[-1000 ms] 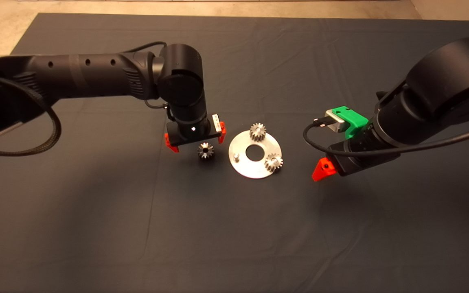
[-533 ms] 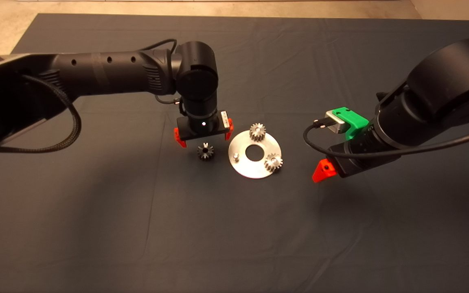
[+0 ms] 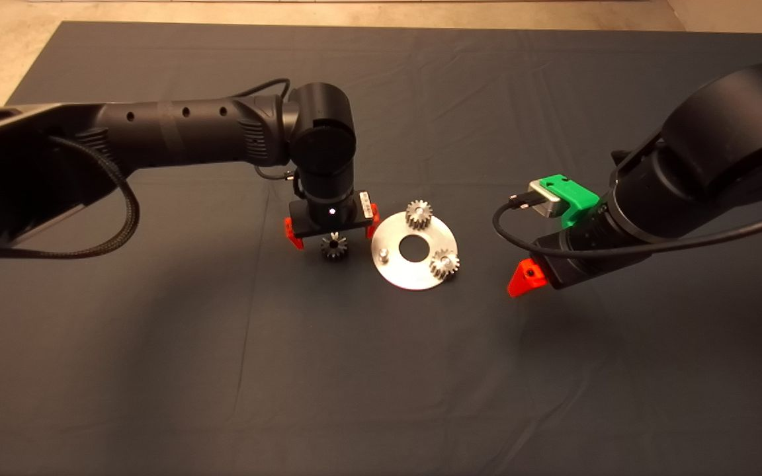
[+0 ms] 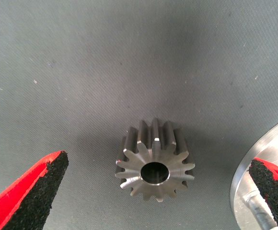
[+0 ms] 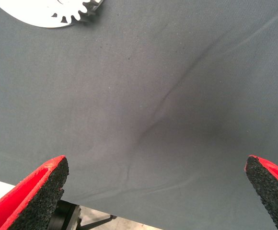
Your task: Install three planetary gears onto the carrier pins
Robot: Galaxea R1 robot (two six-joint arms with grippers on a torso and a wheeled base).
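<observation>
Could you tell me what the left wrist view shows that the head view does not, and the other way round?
Only the left wrist view shows up close the open left gripper straddling the loose gear, pads clear of its teeth.

Only the head view shows two gears seated on the silver disc, and the right gripper waiting beside the disc.

Both show the loose gear on the mat, the disc's edge and the empty pin.

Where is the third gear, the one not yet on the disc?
In the head view the loose gear lies on the mat just left of the disc, directly under the open left end effector.
</observation>
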